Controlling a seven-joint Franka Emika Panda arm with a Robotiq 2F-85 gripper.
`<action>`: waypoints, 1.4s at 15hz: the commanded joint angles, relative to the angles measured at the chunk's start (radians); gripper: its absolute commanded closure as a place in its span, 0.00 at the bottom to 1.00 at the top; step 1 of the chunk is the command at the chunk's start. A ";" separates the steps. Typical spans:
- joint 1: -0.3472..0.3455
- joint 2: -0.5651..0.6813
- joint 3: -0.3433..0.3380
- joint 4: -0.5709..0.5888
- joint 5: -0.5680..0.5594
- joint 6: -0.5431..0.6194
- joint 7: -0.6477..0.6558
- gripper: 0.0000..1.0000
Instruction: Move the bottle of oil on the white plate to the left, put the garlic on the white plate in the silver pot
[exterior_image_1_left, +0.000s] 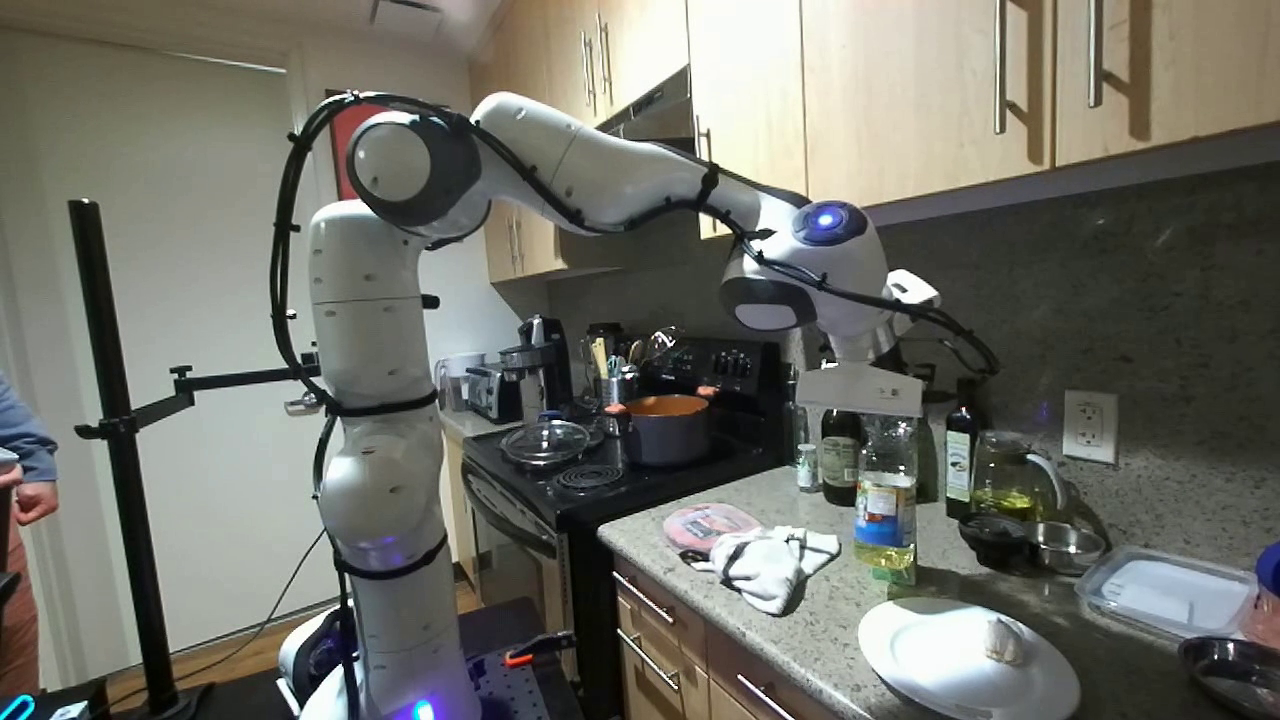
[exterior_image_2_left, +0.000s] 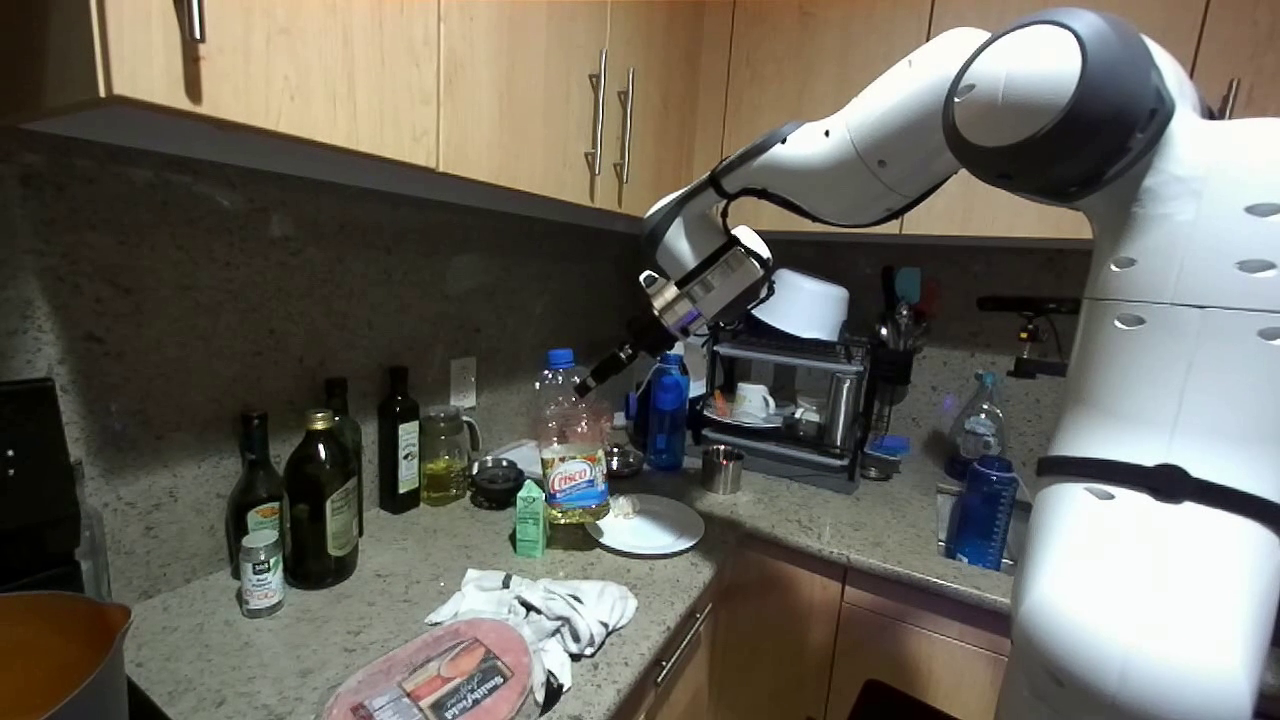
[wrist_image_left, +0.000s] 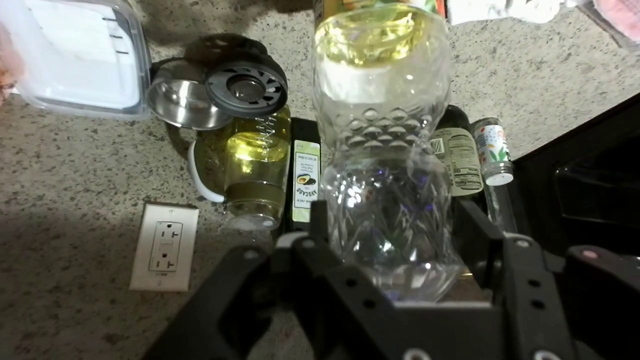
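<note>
End effector (wrist_image_left: 397, 220): one; fingers (wrist_image_left: 318, 222) low in the wrist view, pinching the bottle of oil (exterior_image_2_left: 575, 480) by its upper part.
Bottle of oil: clear plastic, blue cap, yellowish contents; upright; foot of the green carton (exterior_image_1_left: 895, 577) showing below its base in an exterior view.
White plate (exterior_image_1_left: 925, 650): one; on the surface (exterior_image_2_left: 400, 570), 5 o'clock from the bottle in an exterior view.
Garlic (exterior_image_1_left: 1002, 645): one, pale; on the plate, 2 o'clock of its centre.
Pot (exterior_image_1_left: 668, 440): one, grey outside, orange within; on the stove (exterior_image_1_left: 640, 482), between 9 and 10 o'clock from the bottle.
Cloth (exterior_image_1_left: 770, 570): white, crumpled; 8 o'clock from the bottle, beside the meat packet (exterior_image_1_left: 708, 525).
</note>
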 joint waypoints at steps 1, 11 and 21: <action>-0.019 -0.023 0.017 0.004 0.033 -0.024 -0.020 0.61; -0.002 -0.122 0.038 -0.020 0.003 -0.008 -0.014 0.61; 0.021 -0.127 0.051 -0.007 -0.004 -0.002 0.002 0.36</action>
